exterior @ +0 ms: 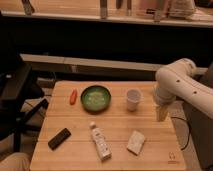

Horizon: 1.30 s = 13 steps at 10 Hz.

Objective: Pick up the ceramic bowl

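The ceramic bowl [96, 97] is round, shallow and green with a dark rim, standing on the wooden table [115, 125] toward its back middle. A small white cup [133, 99] stands to its right. My gripper [161, 113] hangs down from the white arm [182, 85] over the table's right edge, to the right of the cup and well apart from the bowl.
An orange-red carrot-like item [73, 96] lies left of the bowl. A black flat object [59, 138] lies at front left, a white bottle [100, 141] at front middle, a pale sponge-like block [136, 142] at front right. A dark chair [17, 100] stands left.
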Available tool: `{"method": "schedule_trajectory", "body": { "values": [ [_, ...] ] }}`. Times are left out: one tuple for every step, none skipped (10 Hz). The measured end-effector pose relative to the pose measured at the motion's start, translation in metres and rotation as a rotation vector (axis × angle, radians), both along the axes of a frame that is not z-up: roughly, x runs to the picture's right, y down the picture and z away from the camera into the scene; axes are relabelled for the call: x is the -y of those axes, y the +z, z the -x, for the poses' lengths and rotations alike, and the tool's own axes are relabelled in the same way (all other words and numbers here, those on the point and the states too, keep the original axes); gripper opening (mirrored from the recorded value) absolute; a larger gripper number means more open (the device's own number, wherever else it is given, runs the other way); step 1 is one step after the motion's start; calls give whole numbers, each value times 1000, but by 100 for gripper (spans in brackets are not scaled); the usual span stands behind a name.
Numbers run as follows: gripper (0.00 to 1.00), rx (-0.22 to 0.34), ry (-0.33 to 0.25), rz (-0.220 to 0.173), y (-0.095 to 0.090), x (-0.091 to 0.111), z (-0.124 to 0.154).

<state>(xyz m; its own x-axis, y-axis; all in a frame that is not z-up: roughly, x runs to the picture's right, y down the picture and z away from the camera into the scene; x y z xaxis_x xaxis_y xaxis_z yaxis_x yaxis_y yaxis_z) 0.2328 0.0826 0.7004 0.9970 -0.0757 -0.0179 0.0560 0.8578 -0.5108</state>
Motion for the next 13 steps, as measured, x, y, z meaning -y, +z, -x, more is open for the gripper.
{"method": "schedule_trajectory", "body": {
  "values": [
    [80, 3, -15, -5, 2, 2, 5],
    [80, 8, -32, -11, 4, 6, 7],
    [80, 15, -47, -14, 4, 6, 6],
    [80, 21, -58, -19, 4, 7, 7],
    [80, 37, -83, -27, 7, 10, 15],
    [80, 52, -103, -35, 10, 14, 27],
    [80, 67, -126, -43, 13, 17, 39],
    [80, 72, -139, -47, 15, 19, 44],
    [80, 81, -160, -53, 18, 21, 46],
    [80, 90, -176, -57, 20, 22, 48],
    [80, 103, -198, -63, 22, 24, 52],
    [80, 114, -215, -67, 24, 26, 56],
    [80, 122, -226, -72, 25, 27, 58]
  ]
}}
